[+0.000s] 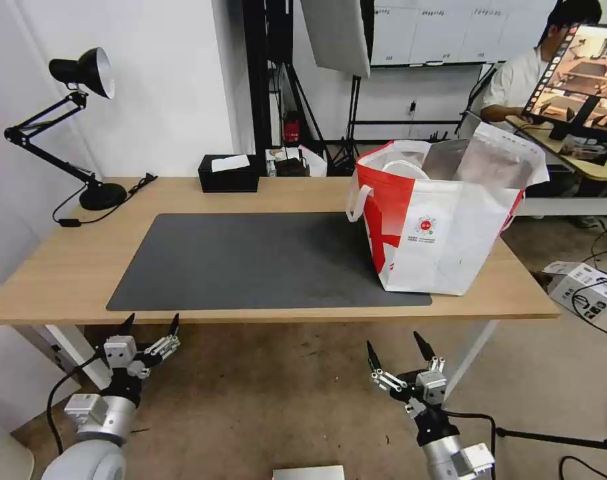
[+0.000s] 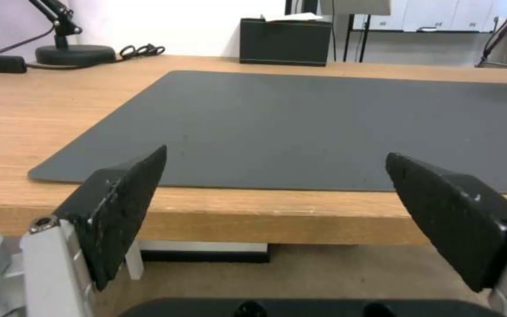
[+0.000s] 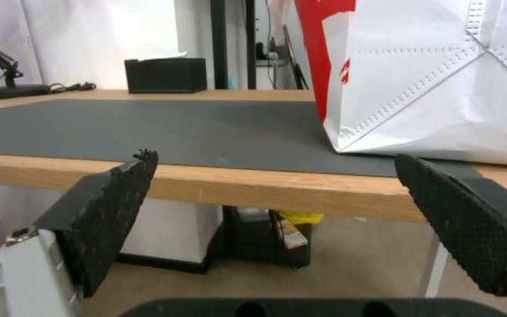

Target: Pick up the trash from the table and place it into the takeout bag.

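Note:
The light-wood table [image 1: 63,267] carries a dark-grey mat [image 1: 250,260], and the white and red takeout bag [image 1: 443,233] stands open on the mat's right end. No trash is in view on the tabletop. My left gripper [image 1: 152,320] hangs open just below the table's front edge, left of centre, with nothing between its fingers. My right gripper [image 1: 393,341] is also open and empty, below the front edge and short of the bag. The left wrist view looks past the left gripper [image 2: 276,154] across the bare mat [image 2: 324,123]. The right wrist view has the right gripper [image 3: 275,156] facing the bag [image 3: 441,88].
A black tissue box [image 1: 228,173] sits at the table's back edge and a black desk lamp [image 1: 102,195] at the back left corner. White boxes and cables [image 1: 583,287] lie on the floor to the right. A desk with a monitor [image 1: 583,73] stands behind the bag.

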Available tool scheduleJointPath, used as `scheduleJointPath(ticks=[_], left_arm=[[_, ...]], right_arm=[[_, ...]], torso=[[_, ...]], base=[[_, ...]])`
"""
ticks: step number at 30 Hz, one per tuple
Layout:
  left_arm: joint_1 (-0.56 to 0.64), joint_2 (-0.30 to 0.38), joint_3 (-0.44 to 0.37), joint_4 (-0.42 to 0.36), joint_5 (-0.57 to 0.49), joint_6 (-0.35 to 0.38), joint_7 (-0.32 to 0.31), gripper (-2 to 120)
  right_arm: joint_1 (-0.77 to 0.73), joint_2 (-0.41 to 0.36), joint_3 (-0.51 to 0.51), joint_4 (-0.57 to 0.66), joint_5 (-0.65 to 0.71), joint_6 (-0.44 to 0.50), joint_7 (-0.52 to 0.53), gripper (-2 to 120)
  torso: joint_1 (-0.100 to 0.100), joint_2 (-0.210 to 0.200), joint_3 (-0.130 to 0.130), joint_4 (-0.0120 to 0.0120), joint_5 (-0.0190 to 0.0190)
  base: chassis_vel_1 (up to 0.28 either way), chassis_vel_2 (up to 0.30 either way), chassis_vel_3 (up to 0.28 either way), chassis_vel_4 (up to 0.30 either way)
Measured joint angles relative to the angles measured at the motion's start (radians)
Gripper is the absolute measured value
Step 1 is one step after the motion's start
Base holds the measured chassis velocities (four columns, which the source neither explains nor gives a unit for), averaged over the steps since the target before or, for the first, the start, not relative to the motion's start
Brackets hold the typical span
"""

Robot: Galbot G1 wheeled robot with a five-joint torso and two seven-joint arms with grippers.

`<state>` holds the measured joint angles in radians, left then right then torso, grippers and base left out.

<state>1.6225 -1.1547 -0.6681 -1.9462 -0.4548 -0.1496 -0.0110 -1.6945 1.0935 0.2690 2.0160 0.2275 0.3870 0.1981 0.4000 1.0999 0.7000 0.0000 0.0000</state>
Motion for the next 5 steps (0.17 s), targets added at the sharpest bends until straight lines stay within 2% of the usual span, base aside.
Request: scheduleJointPath(ticks=[5], left_arm=[[-0.001, 0.000, 0.000, 0.000, 0.000, 0.001, 0.000, 100]], right_arm=[[0.000, 0.000, 0.000, 0.000, 0.000, 0.000, 0.000, 100]], torso=[[0.000, 0.000, 0.000, 0.0000, 0.0000]], base=[[0.000, 0.000, 0.000, 0.000]])
